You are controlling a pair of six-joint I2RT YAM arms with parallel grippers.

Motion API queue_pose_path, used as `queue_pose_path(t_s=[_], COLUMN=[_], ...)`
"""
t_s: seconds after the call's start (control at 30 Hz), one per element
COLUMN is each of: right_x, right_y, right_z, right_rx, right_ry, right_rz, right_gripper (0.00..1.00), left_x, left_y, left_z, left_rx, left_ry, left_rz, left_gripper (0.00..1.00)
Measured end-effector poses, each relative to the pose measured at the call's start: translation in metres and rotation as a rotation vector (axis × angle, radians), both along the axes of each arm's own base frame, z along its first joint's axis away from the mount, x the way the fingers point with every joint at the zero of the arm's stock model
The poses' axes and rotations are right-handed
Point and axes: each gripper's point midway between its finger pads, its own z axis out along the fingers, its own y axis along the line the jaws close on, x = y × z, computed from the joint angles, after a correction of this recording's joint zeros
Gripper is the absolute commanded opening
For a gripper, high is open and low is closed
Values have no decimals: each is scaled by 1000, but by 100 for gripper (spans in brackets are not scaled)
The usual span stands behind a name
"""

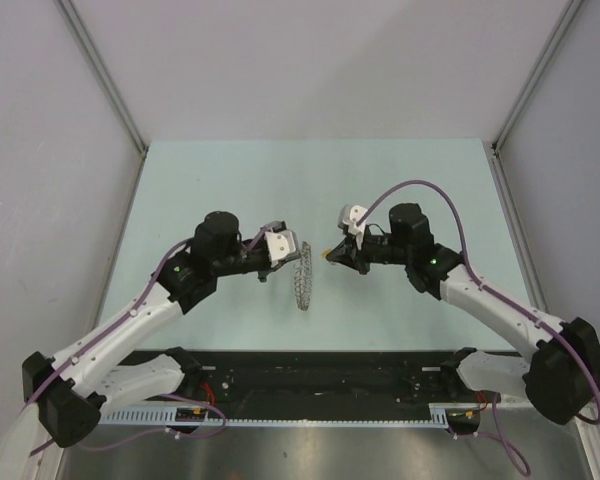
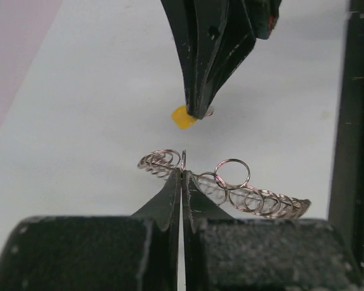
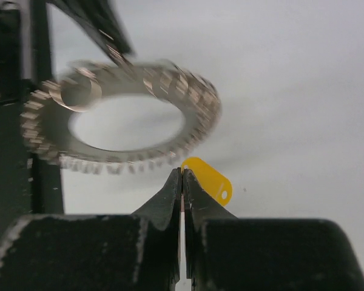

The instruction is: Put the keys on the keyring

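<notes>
My left gripper [image 1: 286,262] is shut on the keyring [image 1: 301,275], a silvery coil-like ring held on edge above the table. In the left wrist view the jaws [image 2: 182,173] pinch its wire, with the coils [image 2: 242,191] spread to both sides. My right gripper [image 1: 328,254] is shut on a yellow key [image 3: 209,179], its tip just right of the ring. The right wrist view shows the ring [image 3: 124,118] blurred, close ahead of the key. In the left wrist view the yellow key [image 2: 182,117] sits at the tip of the right gripper's fingers [image 2: 200,60].
The pale green table [image 1: 230,180] lies under both arms. A black rail [image 1: 310,370] runs along the near edge. Grey walls stand to the left, right and back.
</notes>
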Motion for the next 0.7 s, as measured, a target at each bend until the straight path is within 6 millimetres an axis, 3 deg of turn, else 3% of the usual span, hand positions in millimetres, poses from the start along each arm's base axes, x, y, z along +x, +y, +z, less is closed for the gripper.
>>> queue_pose_path(t_s=[0.1, 0.2, 0.33, 0.4, 0.47, 0.53, 0.6, 0.7], right_x=[33, 73, 103, 107, 100, 91, 85, 90], right_y=[-8, -22, -27, -25, -18, -15, -12, -13], right_z=[-30, -75, -128, -157, -170, -185, -192, -189], right_rx=[-63, -190, -351, -446, -491, -540, -565, -564], right_ry=[97, 239, 359, 392, 400, 414, 420, 413], right_rz=[-154, -335, -497, -539, -531, -525, -520, -547], right_gripper=[0, 1, 0, 0, 0, 6, 18, 26], left_x=[13, 30, 47, 51, 54, 56, 57, 57], left_y=[17, 37, 56, 62, 66, 68, 70, 70], left_z=[3, 14, 28, 33, 36, 38, 38, 38], left_rx=[9, 0, -31, -43, -50, -53, -53, -54], left_ry=[-50, -107, -160, -176, -188, -194, -192, -190], left_rz=[127, 284, 438, 485, 515, 531, 540, 544], left_gripper=[0, 0, 0, 0, 0, 1, 1, 0])
